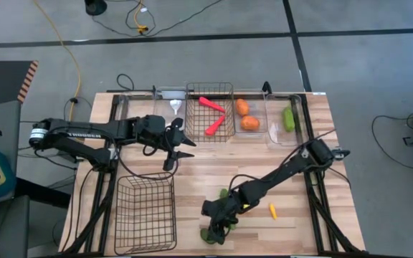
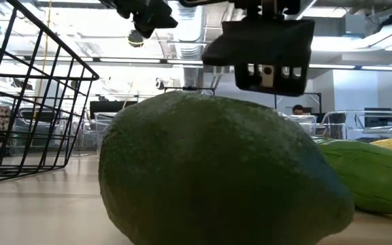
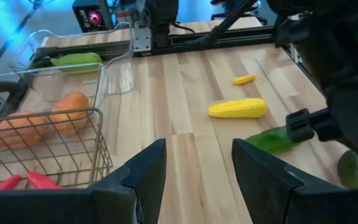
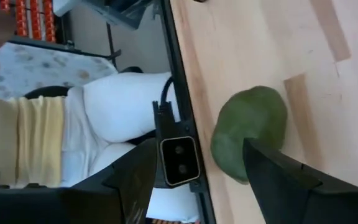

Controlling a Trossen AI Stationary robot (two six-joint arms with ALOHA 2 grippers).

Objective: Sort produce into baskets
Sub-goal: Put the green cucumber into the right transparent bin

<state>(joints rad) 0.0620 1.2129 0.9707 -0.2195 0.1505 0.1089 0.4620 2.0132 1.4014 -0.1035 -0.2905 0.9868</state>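
My right gripper (image 1: 217,218) is open above the dark green avocado (image 1: 210,233), which lies on the table by its near edge; the avocado shows just ahead of the fingers in the right wrist view (image 4: 250,134). A green cucumber (image 3: 269,140) and the yellow corn cob (image 3: 237,108) lie beside the right arm, and the tiny yellow piece (image 1: 272,210) lies farther right. My left gripper (image 1: 181,142) is open and empty above the table, near the far wire basket (image 1: 210,93), which holds two carrots (image 1: 214,115).
The larger wire basket (image 1: 145,211) stands at the near left. Clear bins at the far edge hold a garlic (image 1: 176,107), two sweet potatoes and a cucumber (image 1: 287,118). The low-view camera (image 4: 179,152) sits at the near edge beside the avocado. Bare wood lies between the arms.
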